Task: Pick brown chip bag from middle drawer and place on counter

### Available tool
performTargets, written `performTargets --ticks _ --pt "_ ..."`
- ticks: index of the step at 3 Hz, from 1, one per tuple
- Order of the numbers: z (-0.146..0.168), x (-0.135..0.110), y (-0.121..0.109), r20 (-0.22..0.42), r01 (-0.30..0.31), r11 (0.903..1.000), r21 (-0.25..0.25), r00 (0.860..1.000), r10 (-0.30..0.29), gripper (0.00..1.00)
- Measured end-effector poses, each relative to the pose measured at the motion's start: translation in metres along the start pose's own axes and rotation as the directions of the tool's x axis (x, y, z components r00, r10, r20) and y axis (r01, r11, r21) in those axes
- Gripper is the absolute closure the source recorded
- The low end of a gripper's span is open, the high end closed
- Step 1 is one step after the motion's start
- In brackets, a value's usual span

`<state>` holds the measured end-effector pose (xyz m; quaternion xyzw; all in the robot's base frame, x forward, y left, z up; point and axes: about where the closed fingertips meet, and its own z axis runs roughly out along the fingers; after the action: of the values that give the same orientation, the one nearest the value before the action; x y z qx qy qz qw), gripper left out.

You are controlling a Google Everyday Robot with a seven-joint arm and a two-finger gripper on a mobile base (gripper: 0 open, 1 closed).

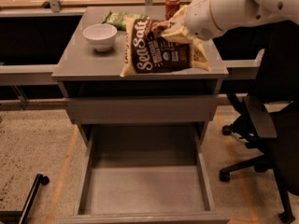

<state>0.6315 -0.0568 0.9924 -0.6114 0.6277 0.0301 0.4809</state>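
My gripper (174,31) is clamped on the top edge of the bag (156,55), holding it tilted over the right half of the counter (79,64), just right of the bowl (99,35). I can't tell whether the bag touches the counter. Below, the drawer (145,190) stands open.

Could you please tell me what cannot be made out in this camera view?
Camera view:
Green snack bag: partly behind the brown chip bag.
Bag's underside: whether it touches the counter is hidden.
Red can: base behind the end effector gripping the bag's top.
Front of middle drawer: cut by the bottom edge.
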Motion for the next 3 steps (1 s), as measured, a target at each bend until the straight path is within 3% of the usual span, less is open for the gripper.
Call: performTargets --ticks 1,2,3 --pt "0.021 0.005 -0.047 0.039 -0.03 0.9989 0.038 0.999 0.028 1.0" --pt "0.047 0.015 -0.093 0.081 -0.06 0.9958 0.069 0.995 0.054 0.94" --pt "0.03 0.004 -0.122 0.114 -0.057 0.9898 0.131 0.993 0.042 0.68"
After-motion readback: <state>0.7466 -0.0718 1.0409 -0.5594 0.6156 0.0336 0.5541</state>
